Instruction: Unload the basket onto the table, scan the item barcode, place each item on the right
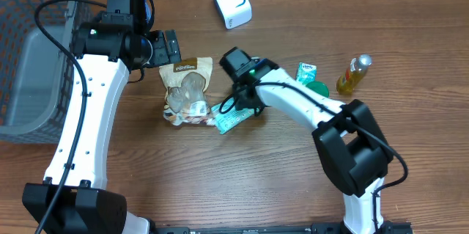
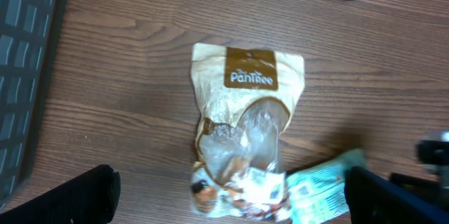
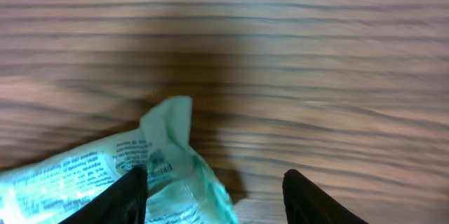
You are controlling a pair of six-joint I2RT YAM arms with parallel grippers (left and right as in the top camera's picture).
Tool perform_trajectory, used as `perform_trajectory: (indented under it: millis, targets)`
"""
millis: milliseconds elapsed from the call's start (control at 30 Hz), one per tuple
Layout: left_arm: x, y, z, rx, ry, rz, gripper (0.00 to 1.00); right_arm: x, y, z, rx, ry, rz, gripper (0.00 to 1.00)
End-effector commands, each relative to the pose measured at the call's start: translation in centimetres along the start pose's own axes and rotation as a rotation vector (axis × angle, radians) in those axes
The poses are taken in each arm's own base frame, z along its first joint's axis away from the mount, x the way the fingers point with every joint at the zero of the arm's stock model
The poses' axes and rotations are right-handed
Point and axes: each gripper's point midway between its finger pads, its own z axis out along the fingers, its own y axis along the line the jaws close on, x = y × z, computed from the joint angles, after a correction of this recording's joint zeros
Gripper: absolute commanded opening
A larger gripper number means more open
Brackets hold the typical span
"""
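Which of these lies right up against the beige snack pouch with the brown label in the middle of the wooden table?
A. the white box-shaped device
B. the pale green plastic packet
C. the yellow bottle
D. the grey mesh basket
B: seen from overhead, the pale green plastic packet lies against the lower right end of the beige snack pouch, and the left wrist view shows the two meeting there.

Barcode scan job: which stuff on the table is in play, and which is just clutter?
In play: green packet at the right gripper; white box, likely the scanner.
Idle for now: PanTree bag, yellow bottle, small green carton, basket.
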Motion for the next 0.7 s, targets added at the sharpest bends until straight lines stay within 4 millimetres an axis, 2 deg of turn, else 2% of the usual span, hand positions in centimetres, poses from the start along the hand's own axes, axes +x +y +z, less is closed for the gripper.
perform_trajectory:
  millis: [0,167,233,300,367,433,500,667]
  targets:
    - [-0.3,-0.3,-0.1,0.011,-0.007,-0.005,1.0,-1.5,-1.9,-2.5,-0.039,-0.033,0.096,0.59]
    - [-0.3,-0.3,-0.1,0.011,-0.007,-0.005,1.0,-1.5,0.4,-5.5,-0.239,-0.011,0.084,0.57]
    - [-0.3,-0.3,-0.1,0.011,-0.007,-0.005,1.0,-1.5,1.6,-6.3,-0.314,-0.009,0.079,0.52]
    - [-0.3,-0.3,-0.1,0.011,-0.007,-0.005,1.0,-1.7,3.1,-6.8,-0.375,-0.017,0.061,0.41]
    - [-0.3,-0.3,-0.1,0.011,-0.007,-0.005,1.0,-2.2,4.1,-6.7,-0.382,-0.058,0.044,0.21]
    - [-0.3,-0.3,-0.1,0.011,-0.007,-0.005,1.0,-2.9,5.1,-6.3,-0.378,-0.098,0.028,0.09]
    - [-0.3,-0.3,-0.1,0.011,-0.007,-0.005,1.0,-3.3,6.2,-5.5,-0.381,-0.125,0.014,0.04]
    - [-0.3,-0.3,-0.1,0.011,-0.007,-0.005,1.0,-3.4,8.0,-3.0,-0.394,-0.131,-0.002,0.04]
